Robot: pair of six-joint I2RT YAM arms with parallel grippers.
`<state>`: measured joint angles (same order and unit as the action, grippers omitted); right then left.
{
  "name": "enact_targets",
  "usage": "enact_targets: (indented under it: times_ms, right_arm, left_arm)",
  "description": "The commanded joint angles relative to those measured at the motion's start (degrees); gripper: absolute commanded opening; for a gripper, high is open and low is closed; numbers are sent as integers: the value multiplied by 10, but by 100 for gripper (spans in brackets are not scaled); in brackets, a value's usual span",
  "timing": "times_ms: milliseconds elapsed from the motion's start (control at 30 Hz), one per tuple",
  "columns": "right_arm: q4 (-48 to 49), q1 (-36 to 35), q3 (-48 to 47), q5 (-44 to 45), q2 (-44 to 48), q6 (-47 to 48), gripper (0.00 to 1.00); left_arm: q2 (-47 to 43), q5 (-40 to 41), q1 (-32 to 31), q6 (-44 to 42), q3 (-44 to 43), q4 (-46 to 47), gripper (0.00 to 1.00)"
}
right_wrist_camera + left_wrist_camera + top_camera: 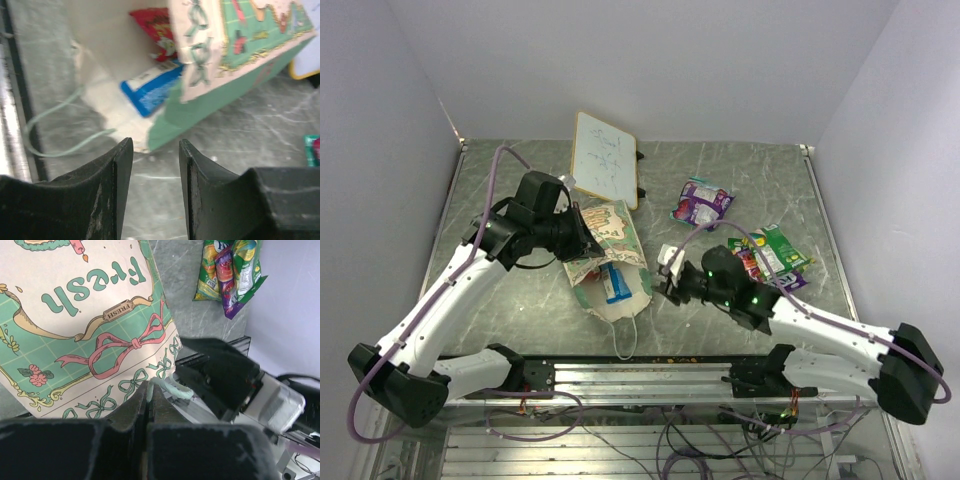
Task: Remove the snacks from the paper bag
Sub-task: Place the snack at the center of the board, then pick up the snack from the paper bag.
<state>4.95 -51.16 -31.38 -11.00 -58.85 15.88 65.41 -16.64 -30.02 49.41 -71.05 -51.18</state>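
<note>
Left gripper [148, 395] is pinched tight on the bag [615, 228] handle, right gripper [155, 165] hangs part-open and empty at its mouth, blue snack [150, 92] and red snack [157, 30] inside, more snacks [700, 203] on the table [520, 170].

Bright, even and diffuse from overhead in the top view; sharp throughout, with only faint, soft shadows on the table [770, 180] under the arms [450, 300] and beside the bag [610, 250]. Slight sheen on the snacks [775, 255]. Left wrist view crisp on the bag's print, dark and blurred at the near fingers [125, 415] along the bottom edge. Right wrist view soft all over, blurred on the bag and its contents, washed pale at the bag's mouth; dark grey with visible scuffs at the near fingers [107, 195].
</note>
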Motion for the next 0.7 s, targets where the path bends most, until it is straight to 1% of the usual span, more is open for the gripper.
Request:
enact_targets:
  times_ms: [0,67,133,200,267,400,567,667]
  right_arm:
    - [25,-66,42,24,81,-121,42]
    - [27,-111,61,43,98,-119,43]
    - [31,-165,72,64,95,-103,46]
    - [46,-227,72,101,73,-87,49]
    - [88,-266,69,152,36,-76,50]
    - [196,-293,48,289,-92,-92,53]
    - [335,-295,16,390,-233,-72,59]
    - [377,-295,-13,418,-294,-51,62]
  left_arm:
    - [15,-20,5,1,3,15,7]
    - [24,-24,5,0,-2,17,7]
    - [32,-28,5,-1,-10,20,7]
    - [41,-34,5,-1,-18,22,7]
    - [49,-41,5,3,-18,26,7]
    - [49,-65,5,30,8,60,7]
    - [58,-87,2,59,26,85,7]
    - [70,-86,-4,59,11,75,7]
